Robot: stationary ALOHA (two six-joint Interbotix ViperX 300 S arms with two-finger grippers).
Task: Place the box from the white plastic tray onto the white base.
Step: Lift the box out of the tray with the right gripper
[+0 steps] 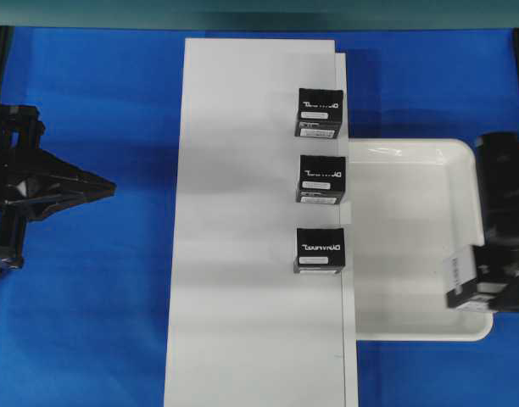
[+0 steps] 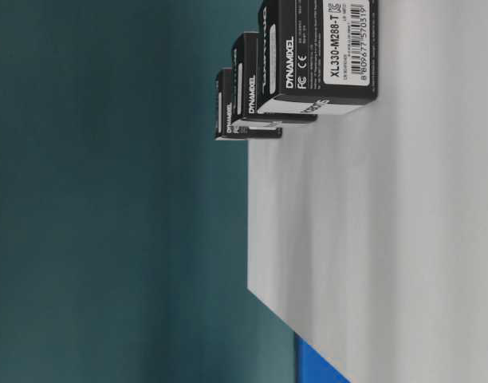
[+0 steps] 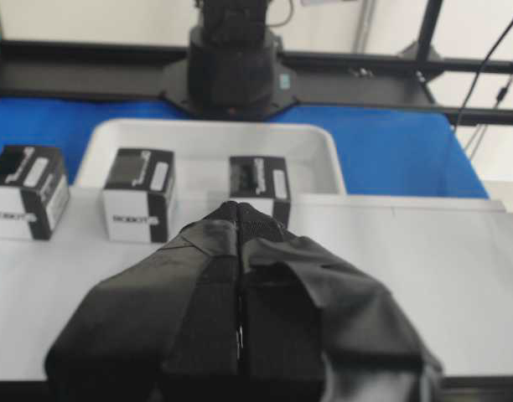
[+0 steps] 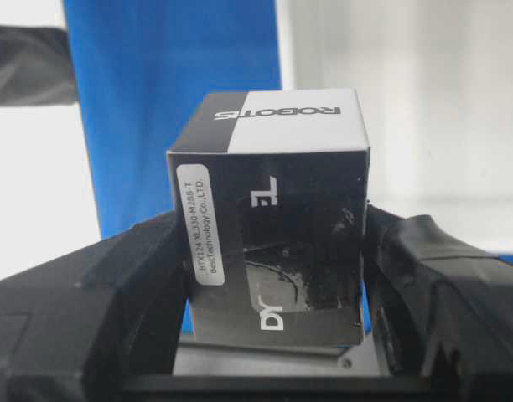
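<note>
Look first at your right gripper (image 4: 277, 276): in the right wrist view its two black padded fingers (image 4: 432, 276) press against opposite sides of the small black cube-like box (image 4: 273, 226), which carries a white label strip down one edge and a grey-white band with lettering across its upper face, so the box is pinched between them. In the overhead view you will find that same box (image 1: 460, 280) at the right edge of the scene, over the near right corner of the glossy white plastic tray with the raised rim (image 1: 412, 326); whether the box touches the tray floor or hangs just above it is hard to judge from that angle, since the arm covers much of it. The tray lies just beside the right long edge of the long flat matte white base board (image 1: 242, 254), which runs from far to near through the middle of the blue tabletop (image 1: 90, 339). Along that right edge of the board stand three black boxes with bold white lettering on top (image 1: 320, 179), spaced apart in a row. Your left gripper (image 3: 238, 213) sits well apart from all of this, at the left of the overhead view over the blue surface, and the left wrist view shows its black taped fingertips (image 3: 219, 230) pressed together with nothing between them.
</note>
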